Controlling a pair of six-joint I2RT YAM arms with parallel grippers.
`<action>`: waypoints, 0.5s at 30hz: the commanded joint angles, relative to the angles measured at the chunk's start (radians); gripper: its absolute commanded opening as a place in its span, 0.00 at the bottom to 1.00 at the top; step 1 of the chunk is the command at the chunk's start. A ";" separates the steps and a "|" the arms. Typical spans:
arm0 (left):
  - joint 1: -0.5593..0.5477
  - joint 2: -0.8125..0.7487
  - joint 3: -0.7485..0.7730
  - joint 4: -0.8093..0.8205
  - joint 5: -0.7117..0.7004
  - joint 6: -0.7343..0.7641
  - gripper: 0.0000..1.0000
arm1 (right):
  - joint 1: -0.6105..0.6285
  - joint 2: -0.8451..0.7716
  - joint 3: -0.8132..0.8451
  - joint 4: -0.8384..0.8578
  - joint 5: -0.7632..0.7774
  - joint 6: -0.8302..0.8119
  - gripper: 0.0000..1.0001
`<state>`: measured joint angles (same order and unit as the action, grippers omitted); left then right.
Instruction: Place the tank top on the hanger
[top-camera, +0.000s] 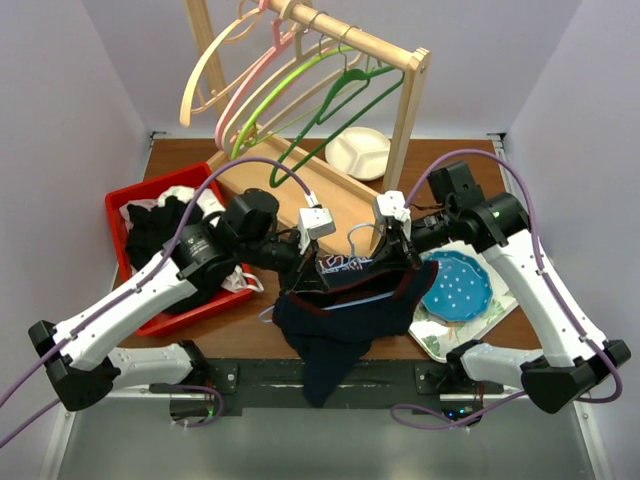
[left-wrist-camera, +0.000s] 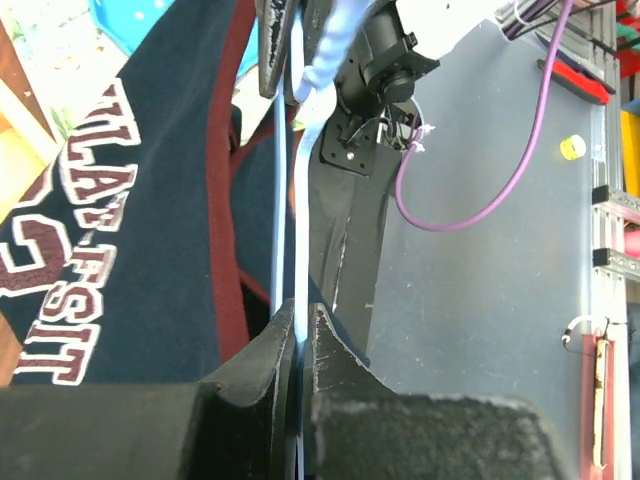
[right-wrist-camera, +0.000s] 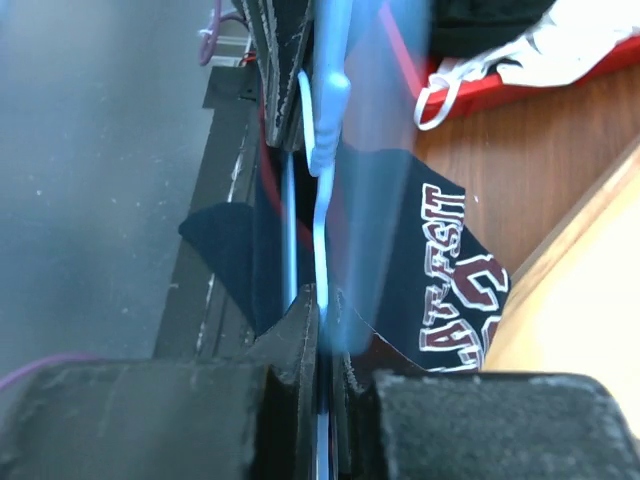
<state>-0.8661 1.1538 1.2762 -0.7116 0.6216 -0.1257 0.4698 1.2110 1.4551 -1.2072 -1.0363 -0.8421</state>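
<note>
The left gripper (left-wrist-camera: 300, 335) and the right gripper (right-wrist-camera: 322, 312) are each clamping shut on the thin light-blue plastic hanger (left-wrist-camera: 303, 200). It is carrying the dark navy sleeveless fabric tank top with dark red trim (top-camera: 335, 330) mid-table, with the hem trailing toward 6 o'clock over the brown wooden table's (top-camera: 180, 160) near edge. Doing this well probably means seating both straps evenly on the hanger's shoulders before loosening either grip.

- Tank top (top-camera: 325, 335): dark navy, dark red trim, white lettering outlined in maroon.
- Hanger (left-wrist-camera: 301, 200): pale light blue.
- Bin (top-camera: 116, 218): red.
- Plate (top-camera: 458, 285): turquoise, white dots.
- Rack hangers (top-camera: 340, 110): cream, pink, lime, dark green.
- Cable (left-wrist-camera: 470, 220): purple.
</note>
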 joint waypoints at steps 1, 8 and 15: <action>0.003 -0.040 0.075 0.011 -0.040 0.055 0.17 | 0.010 0.005 0.002 -0.069 -0.064 -0.031 0.00; 0.004 -0.288 -0.010 -0.118 -0.212 0.289 0.98 | -0.014 -0.041 -0.018 -0.097 -0.039 -0.087 0.00; 0.004 -0.471 -0.193 -0.095 -0.131 0.440 1.00 | -0.060 -0.047 -0.018 -0.114 -0.064 -0.114 0.00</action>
<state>-0.8642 0.7143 1.1954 -0.8066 0.4446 0.1890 0.4294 1.1790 1.4349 -1.3037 -1.0512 -0.9226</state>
